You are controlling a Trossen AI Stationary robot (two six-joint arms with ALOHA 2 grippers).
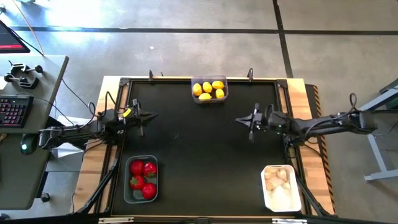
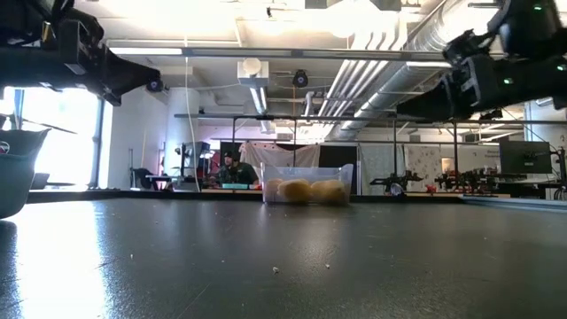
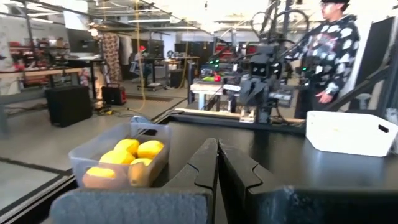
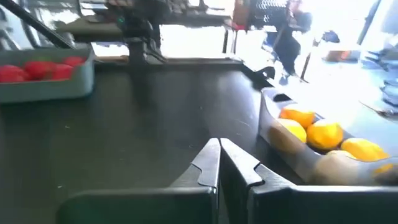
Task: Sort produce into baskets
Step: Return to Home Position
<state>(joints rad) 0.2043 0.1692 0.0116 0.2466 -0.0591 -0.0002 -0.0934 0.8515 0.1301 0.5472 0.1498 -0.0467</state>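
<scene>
The left end effector [image 3: 217, 150] is clenched on nothing, its two fingers pressed tip to tip; it hangs over the left side of the worktop [image 1: 199, 155]. The right end effector [image 4: 219, 150] is likewise clenched and empty, over the right side. The two face each other across the middle, well apart.

The worktop is a black mat on a wooden frame, bare between the arms. Yellow lemons [image 1: 208, 88] lie in a clear bin [image 1: 209, 101] at the far edge, midway along. Red tomatoes [image 1: 142, 176] fill a grey bin [image 1: 133, 196] at the near left corner. Pale garlic bulbs [image 1: 278, 179] sit in a white bin [image 1: 283, 200] at the near right.

Around it is a concrete floor [image 1: 186, 50] with dark tape lines. A desk [image 1: 43, 81] with a keyboard [image 1: 13, 111] stands to the left. A person [image 3: 329, 50] in a patterned top stands beyond the right arm.
</scene>
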